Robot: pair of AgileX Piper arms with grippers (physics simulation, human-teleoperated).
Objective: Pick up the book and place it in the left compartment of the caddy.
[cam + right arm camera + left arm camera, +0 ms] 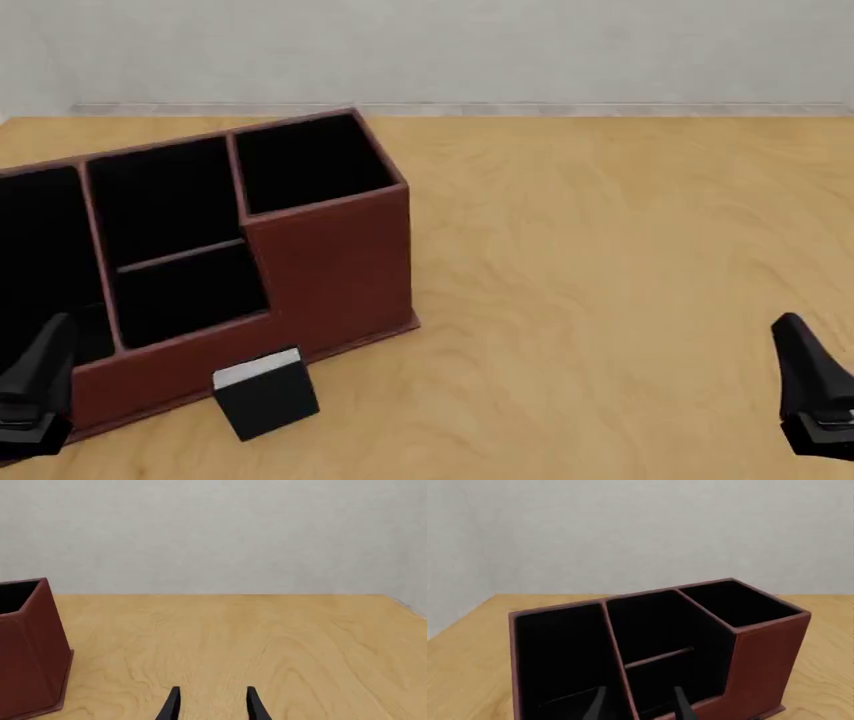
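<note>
The left claw [34, 385] hangs at the worktop's [601, 300] near left edge, fingers apart, holding nothing. Just beyond it stands the caddy [327, 265], its left compartment [560, 665] at the far left. The book [267, 393] stands just before the caddy's low front. Well right, the right claw [814, 395] is likewise open and holds nothing.

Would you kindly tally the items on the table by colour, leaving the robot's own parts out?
Black: 1, the book
Reddish-brown: 1, the caddy
Total: 2
</note>
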